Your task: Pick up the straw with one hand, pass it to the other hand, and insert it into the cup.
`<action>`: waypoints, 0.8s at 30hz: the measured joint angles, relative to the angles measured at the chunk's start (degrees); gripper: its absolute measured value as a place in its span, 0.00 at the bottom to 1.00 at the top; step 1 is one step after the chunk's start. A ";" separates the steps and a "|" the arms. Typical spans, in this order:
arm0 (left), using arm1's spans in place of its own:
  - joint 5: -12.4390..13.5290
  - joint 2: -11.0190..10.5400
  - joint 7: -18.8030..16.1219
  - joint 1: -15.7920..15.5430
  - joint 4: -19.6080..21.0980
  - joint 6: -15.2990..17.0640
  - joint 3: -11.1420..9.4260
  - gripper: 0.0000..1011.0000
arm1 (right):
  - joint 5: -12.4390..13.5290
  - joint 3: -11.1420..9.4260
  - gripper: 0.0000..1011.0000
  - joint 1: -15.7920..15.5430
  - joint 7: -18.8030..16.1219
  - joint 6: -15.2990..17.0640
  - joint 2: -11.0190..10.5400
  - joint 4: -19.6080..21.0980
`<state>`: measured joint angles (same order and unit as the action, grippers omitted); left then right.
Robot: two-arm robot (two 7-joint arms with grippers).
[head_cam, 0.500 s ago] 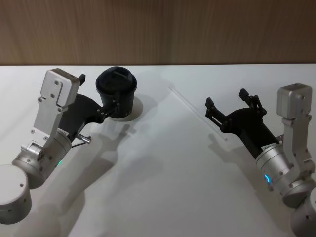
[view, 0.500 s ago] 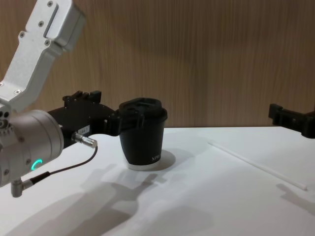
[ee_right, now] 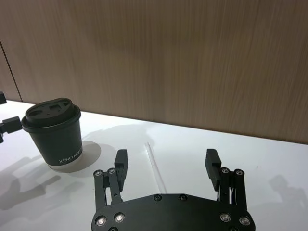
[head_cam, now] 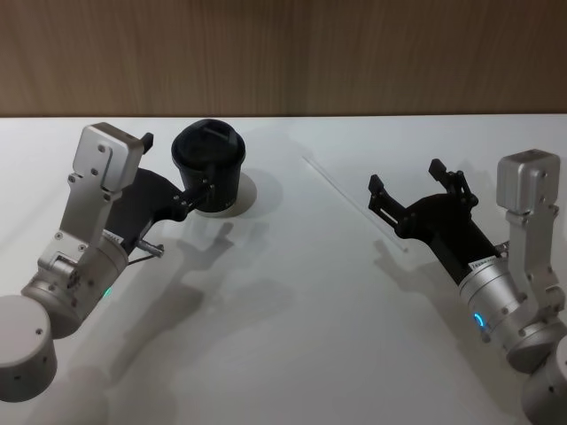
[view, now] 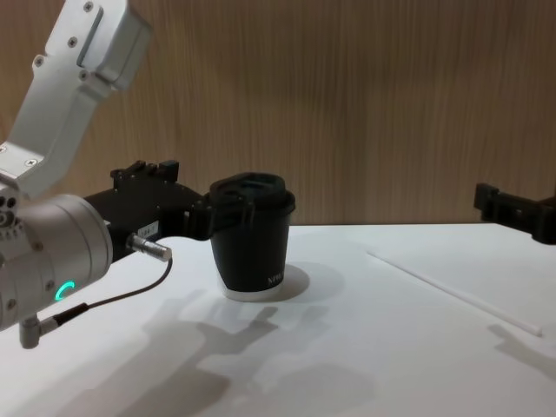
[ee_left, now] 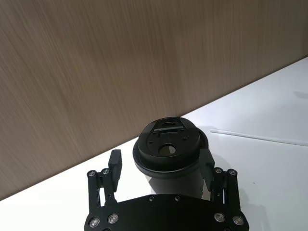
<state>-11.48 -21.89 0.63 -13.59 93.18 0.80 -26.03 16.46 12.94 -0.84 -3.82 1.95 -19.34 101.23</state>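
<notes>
The black cup (head_cam: 208, 166) with its sip lid stands upright at the back left of the white table (head_cam: 292, 336). My left gripper (head_cam: 177, 164) is open, one finger on each side of the cup (ee_left: 168, 149) just below the lid, with a gap showing on one side. The thin white straw (head_cam: 354, 204) lies flat on the table, running diagonally at centre right. Above its near end hovers my right gripper (head_cam: 406, 175), open and holding nothing. The straw (ee_right: 155, 166) lies between that gripper's fingers in the right wrist view, below them.
A wood-panelled wall (head_cam: 283, 53) closes off the far side of the table. A thin dark cable with a metal plug (view: 148, 248) hangs off my left wrist near the cup (view: 252, 243). Bare table stretches across the front and middle.
The shadows on the table have changed. The grippers, the cup and the straw stay where they were.
</notes>
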 joint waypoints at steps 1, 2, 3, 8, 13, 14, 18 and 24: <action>0.00 0.00 0.00 0.00 0.00 0.00 0.00 0.99 | 0.00 0.00 0.99 0.00 0.00 0.00 0.00 0.00; 0.00 0.00 0.00 0.00 0.00 0.00 0.00 0.99 | 0.00 0.00 0.99 0.00 0.00 0.00 0.00 0.00; 0.00 0.00 0.00 0.00 0.00 0.00 0.00 0.99 | 0.00 0.00 0.99 0.00 0.00 0.00 0.00 0.00; 0.00 0.00 0.00 0.00 0.00 0.00 0.00 0.99 | 0.00 0.00 0.99 0.00 0.00 0.00 0.00 0.00; 0.00 0.00 0.00 0.00 0.00 0.00 0.00 0.99 | 0.00 0.00 0.99 0.00 0.00 0.00 0.00 0.00; 0.00 0.00 0.00 0.00 0.00 0.00 0.00 0.99 | 0.00 0.00 0.99 0.00 0.00 0.00 0.00 0.00; 0.00 0.00 0.00 0.00 0.00 0.00 0.00 0.99 | 0.00 0.00 0.99 0.00 0.00 0.00 0.00 0.00; 0.00 0.00 0.00 0.00 0.00 0.00 0.00 0.99 | 0.00 0.00 0.99 0.00 0.00 0.00 0.00 0.00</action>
<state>-11.48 -21.89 0.63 -13.59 93.18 0.79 -26.03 16.46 12.94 -0.84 -3.83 1.95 -19.34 101.23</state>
